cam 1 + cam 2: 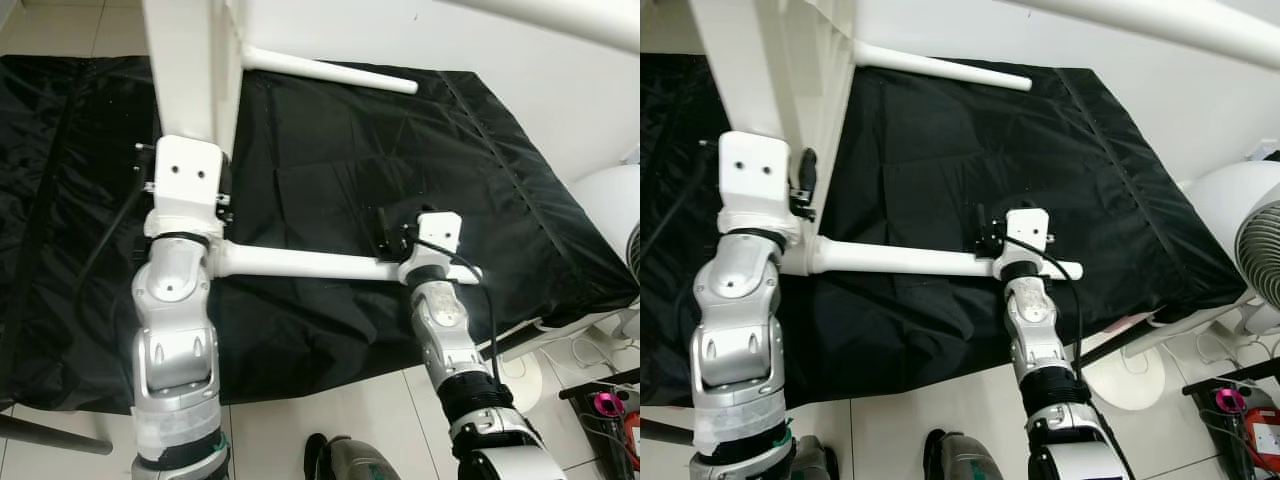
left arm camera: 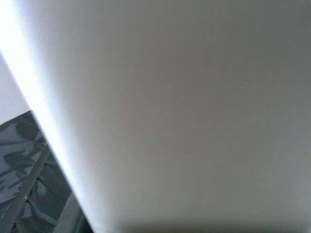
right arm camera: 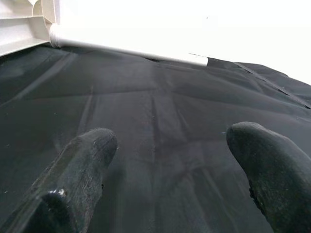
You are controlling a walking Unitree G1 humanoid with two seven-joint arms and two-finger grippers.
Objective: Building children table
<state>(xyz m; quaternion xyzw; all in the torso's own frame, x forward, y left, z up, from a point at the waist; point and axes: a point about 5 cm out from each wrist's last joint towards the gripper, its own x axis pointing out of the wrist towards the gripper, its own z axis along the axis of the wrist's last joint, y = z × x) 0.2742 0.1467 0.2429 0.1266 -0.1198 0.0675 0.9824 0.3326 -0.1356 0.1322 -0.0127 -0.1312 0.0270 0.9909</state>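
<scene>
A white children's table (image 1: 185, 60) stands on edge on a black cloth (image 1: 330, 170). Two white round legs stick out of it sideways: a near leg (image 1: 310, 264) and a far leg (image 1: 330, 70). My left gripper (image 1: 805, 178) is holding the tabletop's near upright edge, just above the near leg's root, and the left wrist view has the white panel (image 2: 184, 121) very close. My right gripper (image 1: 390, 235) sits over the near leg's free end, which passes under its wrist. Its fingers (image 3: 82, 160) stand open above the cloth with nothing between them.
The cloth covers a work table from the far left to a white wall (image 1: 560, 90) at the right. A white fan (image 1: 1255, 250) and cables stand at the right edge. Pale floor tiles (image 1: 330, 410) lie in front, with a grey-green object (image 1: 350, 462) near my feet.
</scene>
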